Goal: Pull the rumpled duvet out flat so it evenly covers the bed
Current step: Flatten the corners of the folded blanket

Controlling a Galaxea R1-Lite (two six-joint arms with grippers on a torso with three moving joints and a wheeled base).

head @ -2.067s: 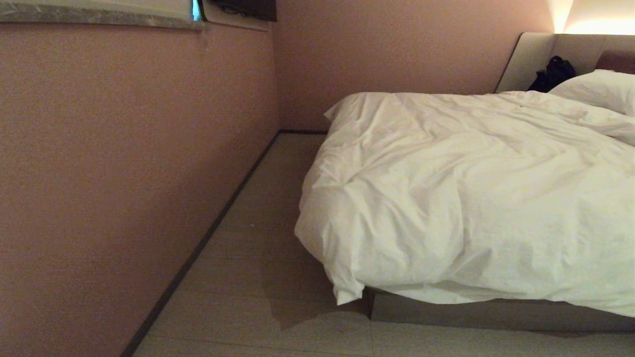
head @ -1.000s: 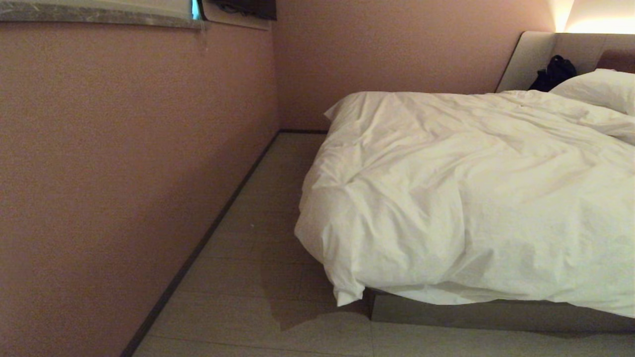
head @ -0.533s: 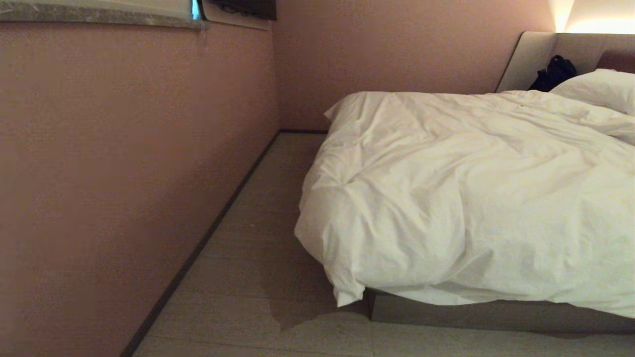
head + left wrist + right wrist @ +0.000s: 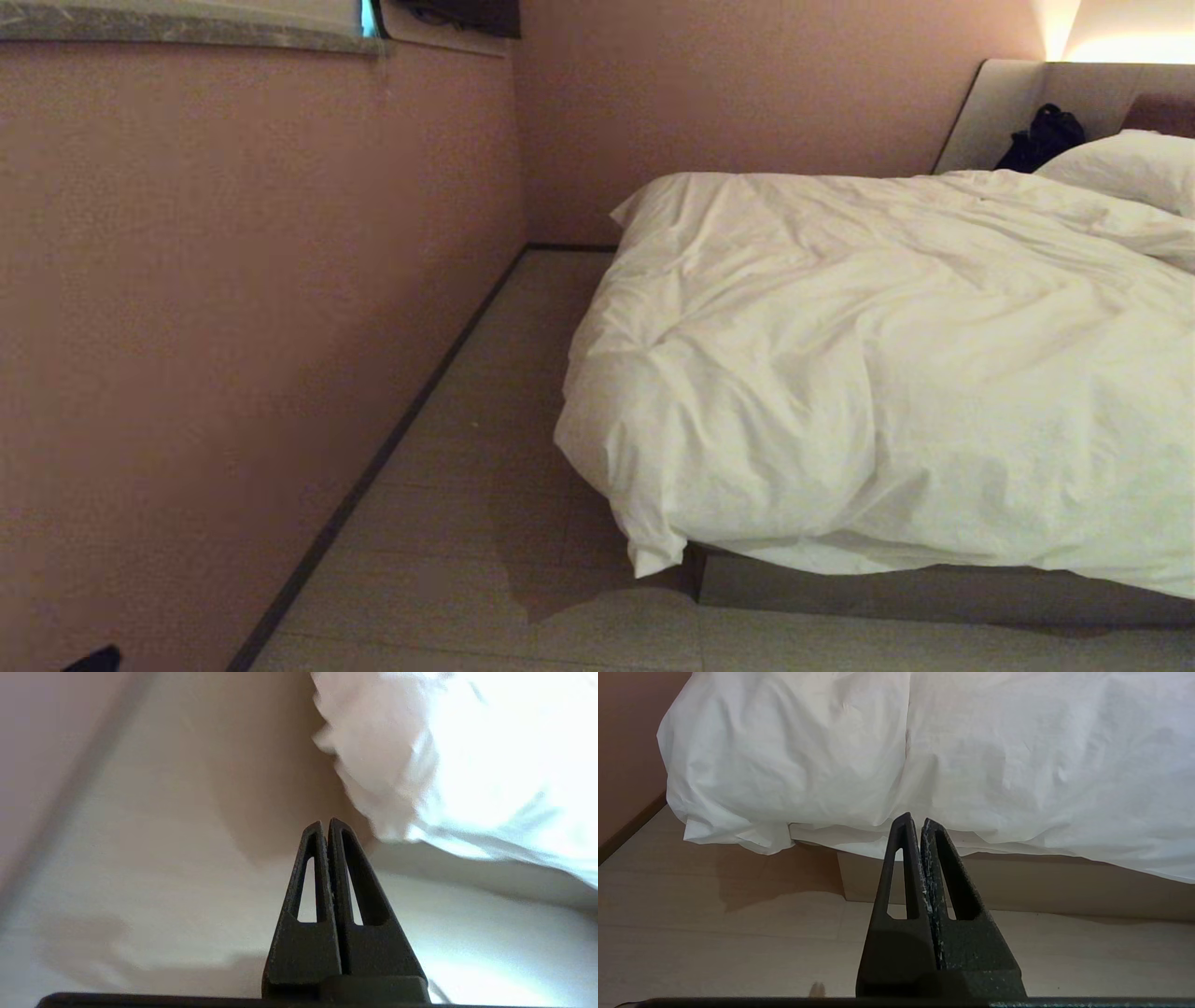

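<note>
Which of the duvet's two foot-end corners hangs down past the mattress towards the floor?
The near corner of the duvet, at the bed base's corner, droops in a point. The far corner, by the back wall, sits up on top.

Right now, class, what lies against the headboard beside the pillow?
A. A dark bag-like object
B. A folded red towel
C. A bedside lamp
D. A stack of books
A: the head view shows a dark bag-like object resting against the headboard, just left of the white pillow.
</note>
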